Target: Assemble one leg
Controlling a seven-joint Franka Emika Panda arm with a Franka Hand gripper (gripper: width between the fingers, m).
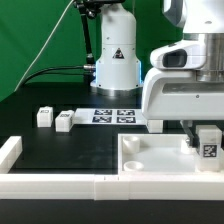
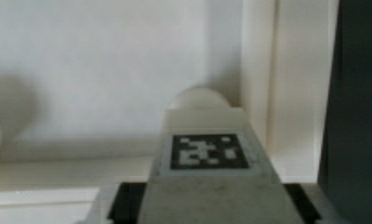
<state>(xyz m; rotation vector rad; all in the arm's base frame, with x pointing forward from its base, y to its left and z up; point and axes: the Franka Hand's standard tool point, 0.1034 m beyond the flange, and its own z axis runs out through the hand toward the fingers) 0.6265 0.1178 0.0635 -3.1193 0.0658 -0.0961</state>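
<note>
My gripper is shut on a leg, a small white block with a black-and-white tag. It holds the leg upright over the right part of the big flat white panel. In the wrist view the leg fills the middle between my dark fingers, and its rounded end points at a corner socket of the panel. Two more legs lie on the black table at the exterior view's left. A further leg shows partly behind the gripper body.
The marker board lies in front of the arm's white base. A white rail borders the front edge, with a white corner piece at the exterior view's left. A round socket shows on the panel's left corner.
</note>
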